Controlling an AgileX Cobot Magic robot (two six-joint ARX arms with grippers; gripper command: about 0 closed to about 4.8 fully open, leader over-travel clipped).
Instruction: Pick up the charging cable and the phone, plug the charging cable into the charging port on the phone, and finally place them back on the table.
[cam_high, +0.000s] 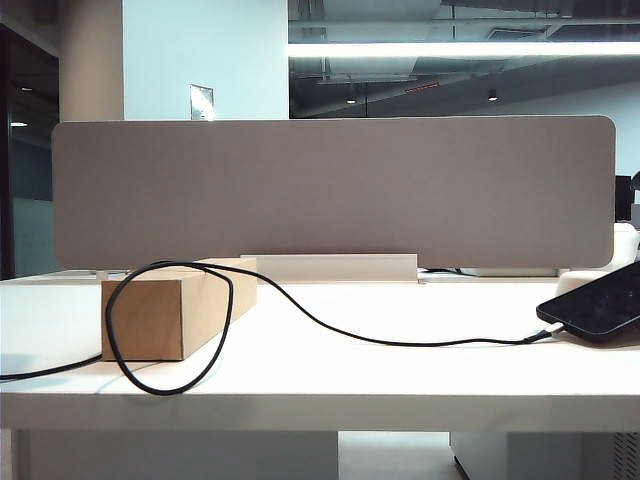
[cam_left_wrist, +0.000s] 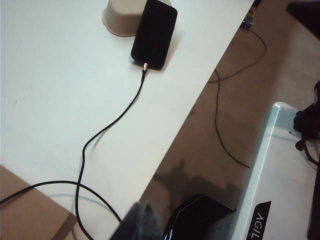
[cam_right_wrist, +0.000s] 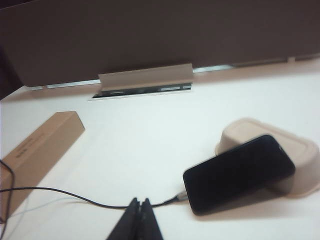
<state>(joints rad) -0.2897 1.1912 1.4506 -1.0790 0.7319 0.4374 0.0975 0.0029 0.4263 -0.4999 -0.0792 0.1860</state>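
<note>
The black phone (cam_high: 600, 300) leans face up on an off-white tray (cam_right_wrist: 300, 150) at the right of the table (cam_high: 350, 385). The charging cable (cam_high: 330, 325) loops over a cardboard box and runs right; its silvery plug (cam_left_wrist: 145, 65) sits in the charging port at the phone's (cam_left_wrist: 155, 32) short end. Neither gripper shows in the exterior view. My left gripper (cam_left_wrist: 143, 205) is nearly shut, blurred, near the table's front edge and far from the phone. My right gripper (cam_right_wrist: 140, 200) is shut and empty, its tips in front of the cable (cam_right_wrist: 75, 194) close to the plug (cam_right_wrist: 178, 198).
A cardboard box (cam_high: 170, 310) lies at the left of the table. A grey divider panel (cam_high: 330, 190) stands along the back with a cable slot (cam_right_wrist: 142, 90) under it. Past the front edge are the brown floor with loose wires (cam_left_wrist: 220, 125) and the robot's white base (cam_left_wrist: 280, 175).
</note>
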